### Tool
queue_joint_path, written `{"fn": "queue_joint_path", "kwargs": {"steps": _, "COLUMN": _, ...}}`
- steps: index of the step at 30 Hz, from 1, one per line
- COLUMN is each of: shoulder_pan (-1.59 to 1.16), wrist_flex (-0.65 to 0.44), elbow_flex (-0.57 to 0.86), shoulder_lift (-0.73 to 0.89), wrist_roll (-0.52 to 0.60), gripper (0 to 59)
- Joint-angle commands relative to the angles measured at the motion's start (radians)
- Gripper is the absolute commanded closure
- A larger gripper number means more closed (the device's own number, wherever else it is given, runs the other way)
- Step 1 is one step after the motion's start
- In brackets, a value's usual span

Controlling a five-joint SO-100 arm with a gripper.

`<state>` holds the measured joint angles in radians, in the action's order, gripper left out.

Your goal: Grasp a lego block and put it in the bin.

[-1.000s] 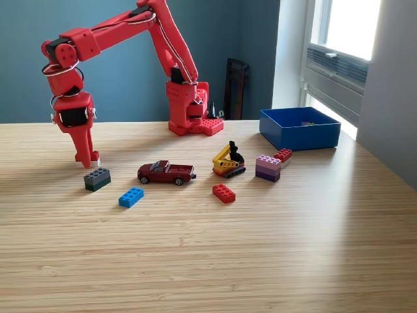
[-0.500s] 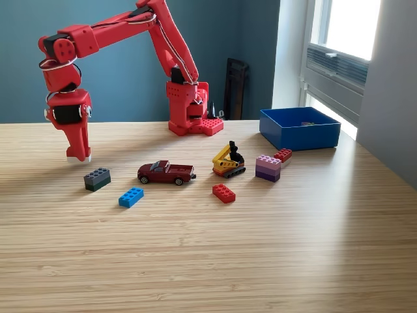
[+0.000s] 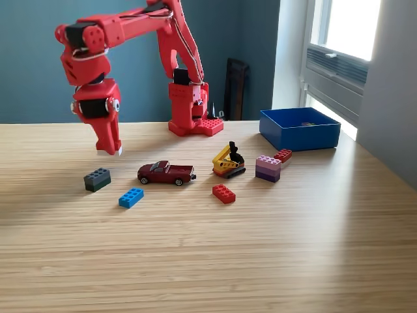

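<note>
In the exterior view, the tool point(image 3: 112, 149) hangs above the tabletop point(image 3: 208, 248), holding nothing; whether it is spread or pressed together I cannot tell. The dark grey lego block point(image 3: 97, 179) lies just below, slightly toward the view's left, its long axis running diagonally. The bin point(image 3: 300, 135) sits far right, well apart, with open room around the block.

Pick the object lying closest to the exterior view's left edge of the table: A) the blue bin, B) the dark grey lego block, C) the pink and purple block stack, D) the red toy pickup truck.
B: the dark grey lego block lies farthest toward the exterior view's left, with the blue lego block and red toy pickup truck further right, and the blue bin at the far right.
</note>
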<state>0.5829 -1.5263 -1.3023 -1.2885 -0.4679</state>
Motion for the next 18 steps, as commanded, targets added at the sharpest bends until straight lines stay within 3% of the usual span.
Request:
{"fn": "queue_joint_path", "kwargs": {"steps": 1, "shoulder_pan": -0.253, "wrist_flex": -0.077, "elbow_flex": -0.002, "shoulder_lift": -0.308, "wrist_roll": 0.112, "gripper": 58.6}}
{"fn": "queue_joint_path", "kwargs": {"steps": 8, "shoulder_pan": -0.603, "wrist_flex": -0.209, "elbow_flex": -0.028, "shoulder_lift": -0.499, "wrist_roll": 0.27, "gripper": 58.6}}
{"fn": "queue_joint_path", "kwargs": {"steps": 18, "shoulder_pan": -1.226, "wrist_flex": -0.207, "elbow_flex": -0.216, "shoulder_lift": -0.54, "wrist_roll": 0.595, "gripper": 58.6}}
